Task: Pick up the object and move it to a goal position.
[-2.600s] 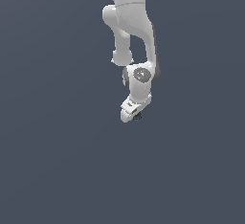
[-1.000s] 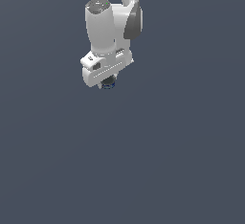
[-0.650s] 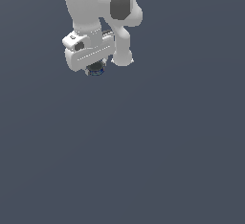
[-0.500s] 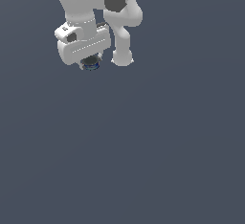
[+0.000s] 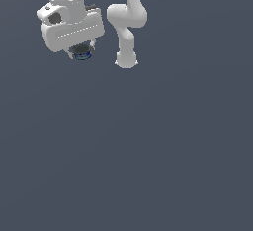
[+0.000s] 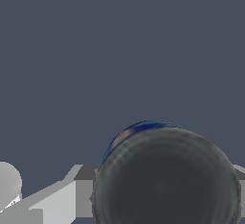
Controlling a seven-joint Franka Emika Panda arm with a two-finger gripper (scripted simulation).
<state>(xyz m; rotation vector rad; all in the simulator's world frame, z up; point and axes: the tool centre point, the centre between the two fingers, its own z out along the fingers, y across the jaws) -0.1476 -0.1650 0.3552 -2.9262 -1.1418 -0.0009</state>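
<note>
A: Position of gripper [image 5: 82, 52]?
B: High in the exterior view, toward that view's left, well clear of the flat grey ground [image 5: 148, 156]. White hand blocky, tilted, underside facing down.

A: Location of the object [image 5: 81, 53]?
B: Tucked directly under the white hand, touching it. Small, dark, round, blue tint along the rim. In the wrist view, fills the near field: dark grey rounded bulk [image 6: 165, 177] with a blue edge at its far side.

A: Jaw state?
B: Closed onto the object, fingers wide apart, judged from the lump sitting between grey finger parts [image 6: 83, 189] in the wrist view. Contact faces themselves hidden behind the lump.

A: Rest of arm?
B: White link [image 5: 127, 25] beside the hand, toward the exterior view's right, ending in a rounded base [image 5: 126, 61] on the ground.
</note>
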